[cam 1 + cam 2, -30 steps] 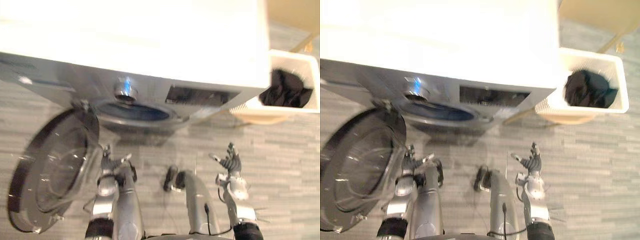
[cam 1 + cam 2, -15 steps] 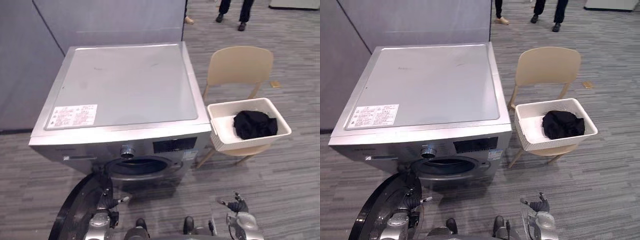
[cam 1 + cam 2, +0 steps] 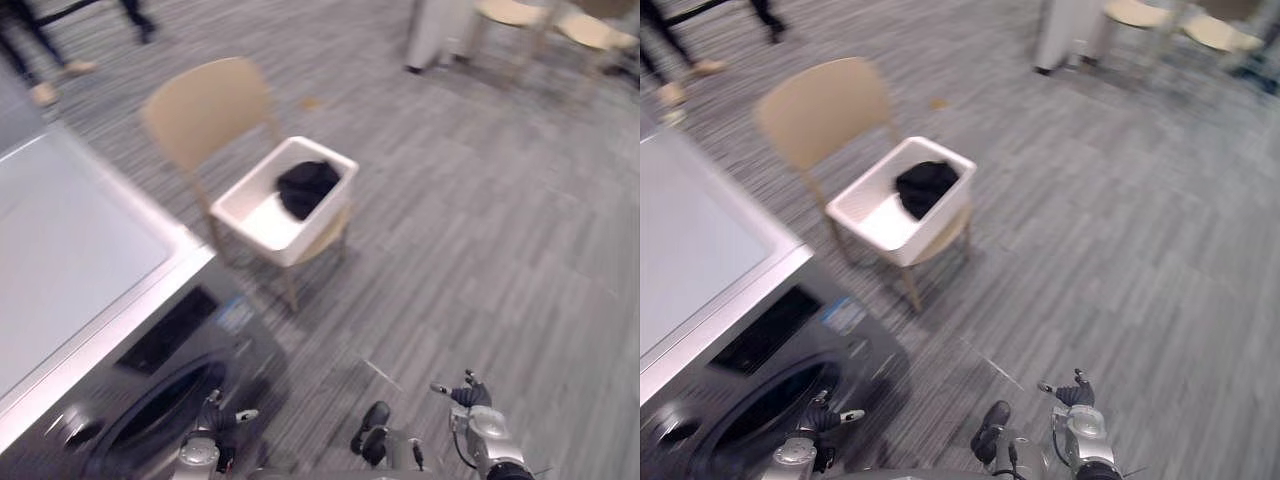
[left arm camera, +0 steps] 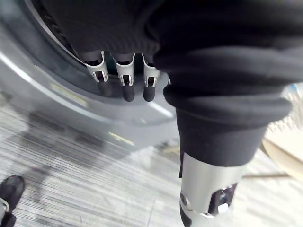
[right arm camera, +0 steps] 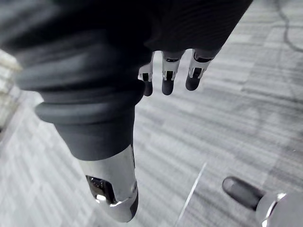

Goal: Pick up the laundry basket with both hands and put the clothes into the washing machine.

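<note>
on the chair (image 3: 205, 108), basket (image 3: 252, 212) with clothes (image 3: 305, 187), left hand (image 4: 124, 78), right hand (image 3: 466, 397) slack

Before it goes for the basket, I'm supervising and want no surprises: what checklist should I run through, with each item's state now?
1. The laundry basket sits on the chair: ok.
2. The clothes are inside it: ok, a black bundle.
3. The left hand is free: ok, fingers straight, holding nothing, close to the washing machine front.
4. The right hand is free: ok, fingers straight above the floor.
5. Both hands at the laundry basket: not ok, they are low and well short of it.
6. Door of the washing machine open: cannot tell.
</note>
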